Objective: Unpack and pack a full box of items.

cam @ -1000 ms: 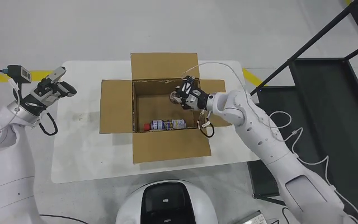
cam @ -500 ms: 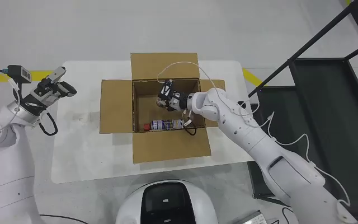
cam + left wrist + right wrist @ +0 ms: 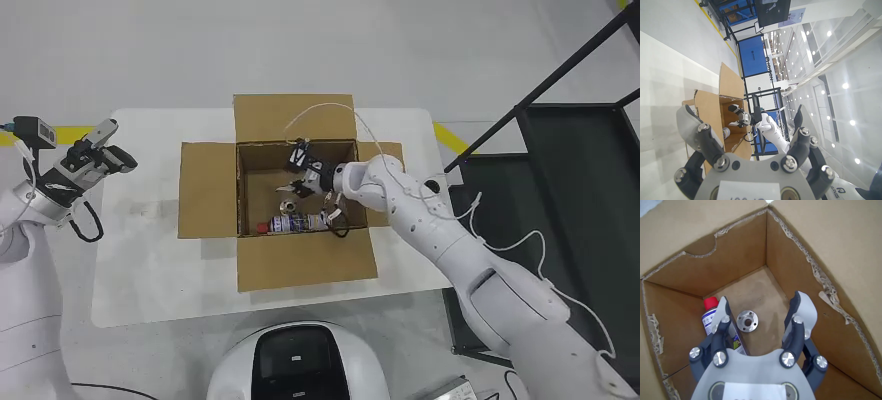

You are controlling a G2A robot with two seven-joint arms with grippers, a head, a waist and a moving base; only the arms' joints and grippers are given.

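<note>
Swinging across and down into the box (image 3: 745, 256), my right hand (image 3: 761, 297) spread wide. The metal flange (image 3: 747, 321) lay flat on the box floor below, between my fingers, with the spray can (image 3: 710, 311) beside it. Heavy, stiff, slick, I reckoned: pinch across the rim.

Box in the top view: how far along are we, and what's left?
Done: the box is open, with a spray can and a metal flange lying on its floor. In hand: nothing; the right gripper hangs open inside the box above the flange, the left gripper open, away from the box. Left: whether these come out or more goes in, I cannot tell.
</note>
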